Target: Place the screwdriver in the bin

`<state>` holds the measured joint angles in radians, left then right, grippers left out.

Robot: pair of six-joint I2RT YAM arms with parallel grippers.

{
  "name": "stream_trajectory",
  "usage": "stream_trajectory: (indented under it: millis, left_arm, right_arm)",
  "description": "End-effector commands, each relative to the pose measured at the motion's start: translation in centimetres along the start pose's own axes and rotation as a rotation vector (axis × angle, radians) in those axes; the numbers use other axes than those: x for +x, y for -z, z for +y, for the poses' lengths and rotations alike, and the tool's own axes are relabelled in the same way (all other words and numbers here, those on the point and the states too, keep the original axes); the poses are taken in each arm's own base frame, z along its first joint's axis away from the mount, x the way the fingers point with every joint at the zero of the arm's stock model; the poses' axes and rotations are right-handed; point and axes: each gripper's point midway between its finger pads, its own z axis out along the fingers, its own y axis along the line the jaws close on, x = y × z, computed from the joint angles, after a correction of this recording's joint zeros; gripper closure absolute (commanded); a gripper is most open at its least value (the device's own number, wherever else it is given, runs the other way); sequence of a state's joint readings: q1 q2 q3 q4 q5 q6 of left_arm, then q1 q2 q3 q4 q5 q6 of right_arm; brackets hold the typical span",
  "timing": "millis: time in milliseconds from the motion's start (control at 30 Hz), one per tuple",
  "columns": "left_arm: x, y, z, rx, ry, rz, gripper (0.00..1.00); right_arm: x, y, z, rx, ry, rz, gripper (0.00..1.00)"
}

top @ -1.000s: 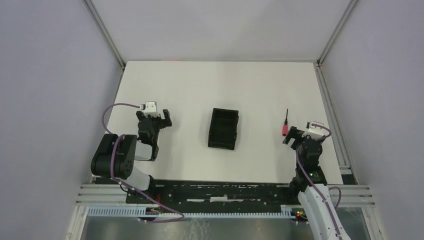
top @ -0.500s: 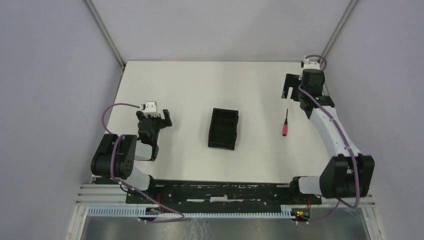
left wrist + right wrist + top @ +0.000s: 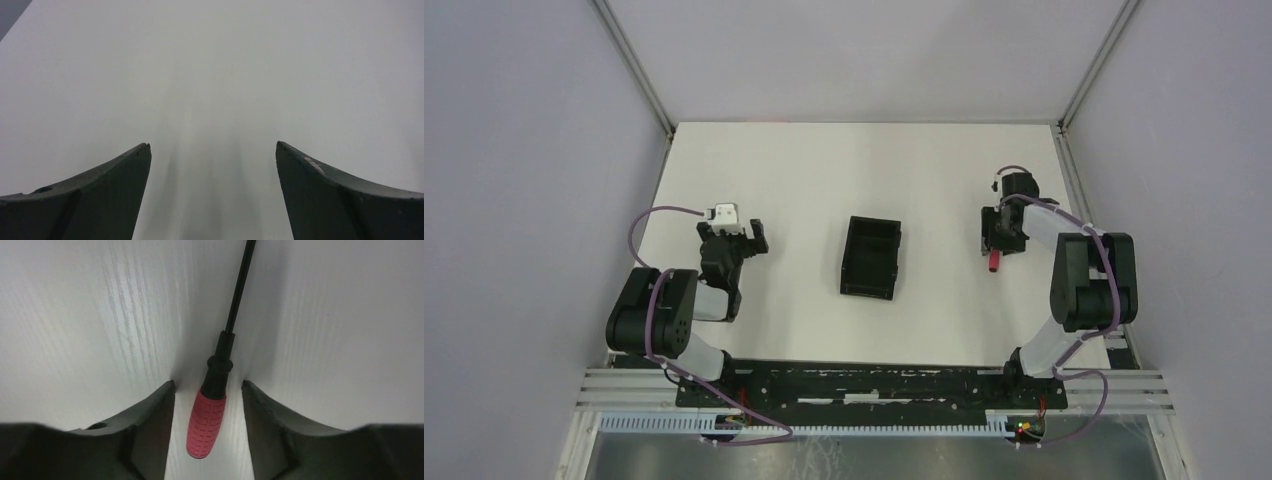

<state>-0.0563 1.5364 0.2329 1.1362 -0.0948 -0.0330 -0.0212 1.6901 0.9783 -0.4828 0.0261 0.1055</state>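
Observation:
The screwdriver (image 3: 206,422), with a short red handle and a thin black shaft, lies flat on the white table at the right (image 3: 994,265). My right gripper (image 3: 208,383) is down over it, one finger on each side of the handle. A narrow strip of table shows on both sides, so the jaws stand partly open and touch nothing. From above, the right gripper (image 3: 998,236) hides most of the shaft. The black open-top bin (image 3: 871,257) sits at the table's middle. My left gripper (image 3: 742,238) rests open at the left, with only bare table between its fingers (image 3: 120,175).
The white table (image 3: 824,170) is bounded by grey walls with metal frame posts at the back corners. A rail (image 3: 874,385) with both arm bases runs along the near edge. The bin stands roughly a bin's length left of the screwdriver.
My right arm swung out to the far right corner, then came back down over the screwdriver, and its jaws have narrowed around the handle. The left arm, bin and screwdriver have not moved.

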Motion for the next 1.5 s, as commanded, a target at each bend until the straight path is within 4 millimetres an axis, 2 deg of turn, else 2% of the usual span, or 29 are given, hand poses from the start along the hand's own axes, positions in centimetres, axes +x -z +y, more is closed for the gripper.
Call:
stream_trajectory:
  millis: [0, 67, 100, 200, 367, 500, 600, 667, 767, 900, 967, 1033, 1100, 1167, 1267, 1367, 1467]
  left_arm:
    - [-1.5, -0.5, 0.0, 0.004, -0.022, -0.044, 0.0]
    - [-1.5, -0.5, 0.1, 0.003, -0.022, -0.044, 0.0]
    - [-1.5, -0.5, 0.1, 0.001, -0.022, -0.044, 0.0]
    - [-1.5, -0.5, 0.1, 0.004, -0.022, -0.044, 0.0]
    - [-1.5, -0.5, 0.0, 0.004, -0.022, -0.044, 0.0]
    - [-1.5, -0.5, 0.1, 0.003, -0.022, -0.044, 0.0]
    - [-1.5, -0.5, 0.1, 0.003, -0.022, -0.044, 0.0]
    - [-1.5, -0.5, 0.1, 0.003, -0.022, -0.045, 0.0]
    - [-1.5, -0.5, 0.1, 0.002, -0.022, -0.044, 0.0]
    - [-1.5, -0.5, 0.1, 0.003, -0.022, -0.044, 0.0]
    - [-1.5, -0.5, 0.1, 0.003, -0.022, -0.044, 0.0]
    - [-1.5, -0.5, 0.1, 0.004, -0.022, -0.044, 0.0]
    - [-1.5, -0.5, 0.1, 0.003, -0.022, -0.044, 0.0]
    - [-1.4, -0.5, 0.1, 0.003, -0.022, -0.043, 0.0]
    - [-1.5, -0.5, 0.1, 0.003, -0.022, -0.044, 0.0]
    - [-1.5, -0.5, 0.1, 0.004, -0.022, -0.044, 0.0]
    - [-1.5, -0.5, 0.0, 0.004, -0.022, -0.045, 0.0]
  right_arm:
    - [1.1, -1.4, -0.1, 0.0, 0.013, 0.038, 0.57]
    - [1.1, -1.3, -0.2, 0.005, 0.012, 0.046, 0.9]
    - [0.6, -1.0, -0.3, 0.006, 0.013, 0.043, 1.0]
    - [-1.3, 1.0, -0.1, -0.002, 0.026, 0.044, 1.0]
    - [-3.6, 7.3, -0.1, -0.021, 0.075, 0.064, 1.0]
    - [-5.4, 11.3, -1.3, 0.058, 0.032, -0.026, 1.0]
    - [-6.2, 12.6, -1.2, 0.06, -0.011, -0.076, 1.0]
    - [-6.4, 12.9, -0.3, 0.044, -0.041, -0.094, 1.0]
    - [-6.7, 13.1, 5.2, -0.038, 0.033, -0.141, 1.0]
    - [-6.7, 14.7, 16.1, -0.215, 0.176, -0.226, 1.0]
    - [-5.7, 15.9, 21.5, -0.301, 0.264, -0.245, 1.0]
    - [-4.3, 16.7, 25.5, -0.371, 0.336, -0.265, 1.0]
    - [-2.8, 16.8, 28.6, -0.419, 0.396, -0.274, 1.0]
    - [-1.5, 16.1, 30.1, -0.425, 0.441, -0.259, 1.0]
    - [0.2, 14.0, 30.9, -0.403, 0.473, -0.21, 1.0]
    - [1.1, 12.6, 31.0, -0.38, 0.492, -0.184, 1.0]
    - [1.2, 11.9, 30.9, -0.362, 0.49, -0.189, 1.0]
